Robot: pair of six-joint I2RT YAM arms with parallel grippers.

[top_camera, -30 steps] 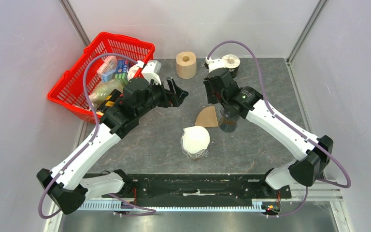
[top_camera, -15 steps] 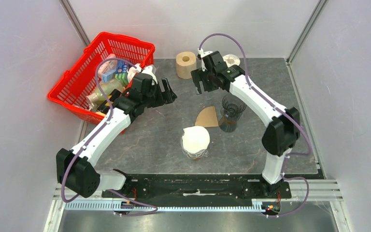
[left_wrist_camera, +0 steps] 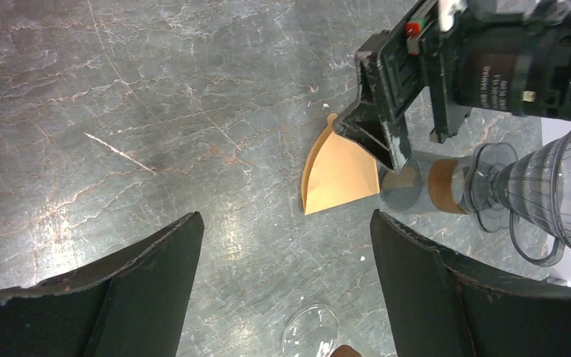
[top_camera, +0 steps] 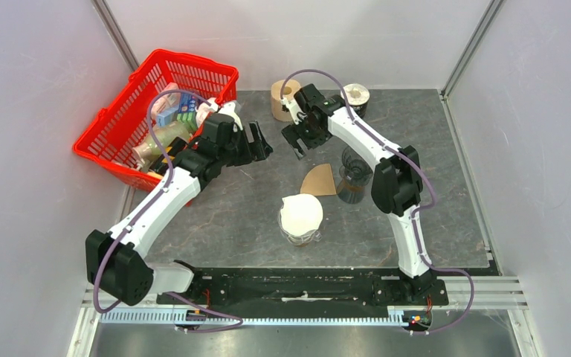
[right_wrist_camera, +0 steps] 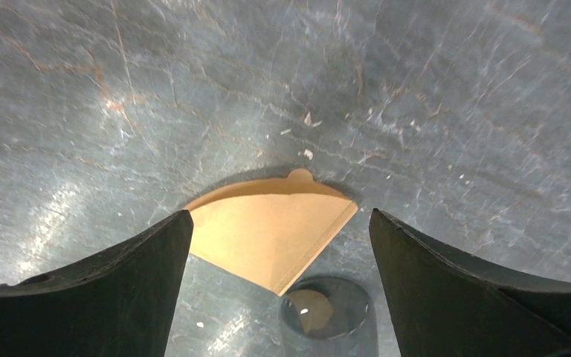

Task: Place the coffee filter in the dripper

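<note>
Basket: red basket (top_camera: 102, 137) at the rear left corner, packed with a pale bottle (top_camera: 160, 138) and small boxes (top_camera: 171, 105).
Glass holder: small glass holder (top_camera: 299, 236) near the front centre, a white papery mound (top_camera: 301, 213) heaped in it.
Dripper: clear glass dripper (top_camera: 356, 165) standing upright right of centre, brown band below its cone.
Rear edge: tan paper roll (top_camera: 286, 100) on end; dark cup with a pale top (top_camera: 357, 97) to its right.
Surface: dark grey veined stone table (top_camera: 223, 216).
Room: plain pale walls (top_camera: 37, 89), metal posts at the back corners.
Coffee filter: brown coffee filter (top_camera: 320, 180), fan-shaped, flat on the table, just left of the dripper's base.
Right gripper: right gripper (top_camera: 295, 141) jaws spread wide, holding nothing; hangs above the table to the rear-left of the filter, not touching it. Its wrist camera sees the filter between its two fingers.
Left gripper: left gripper (top_camera: 262, 143) also wide and empty, farther left, well apart from the filter.
</note>
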